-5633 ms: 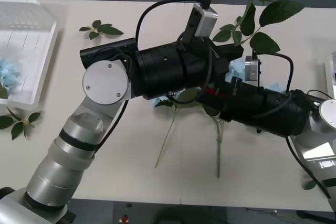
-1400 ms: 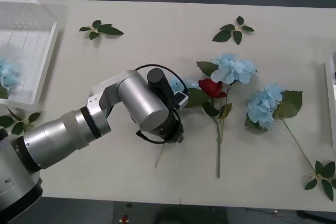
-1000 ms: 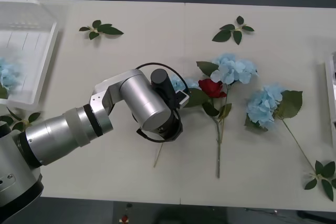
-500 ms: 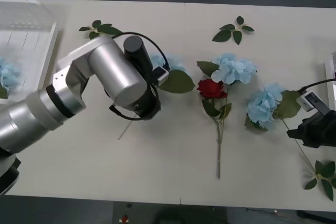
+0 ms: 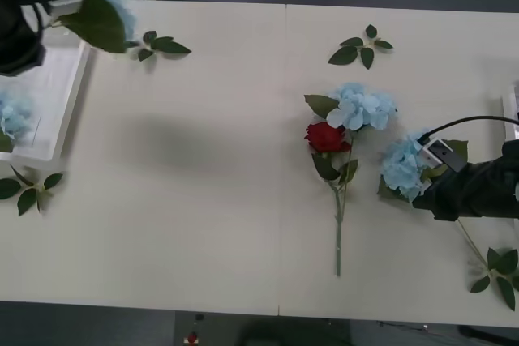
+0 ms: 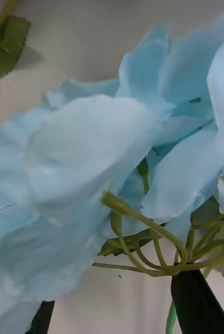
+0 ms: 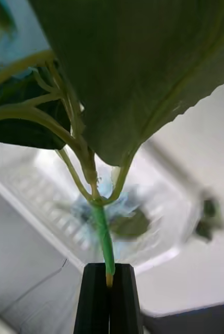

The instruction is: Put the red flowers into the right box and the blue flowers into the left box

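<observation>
Up close, the left gripper's fingers clamp a blue flower's stem above the left box; the right gripper's spread fingers straddle another blue flower on the worktop, its wrist cut off.

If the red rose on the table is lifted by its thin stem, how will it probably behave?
The red rose probably feels light but top-heavy: a full head on a long thin stem. The stem would likely bend and let the head droop or swing. Its leaves touch the neighbouring blue flower, so they might snag.

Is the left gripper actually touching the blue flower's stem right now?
Touching. In the left wrist view the left gripper has its fingers shut on the blue flower, the green stem pinched between the tips.
</observation>
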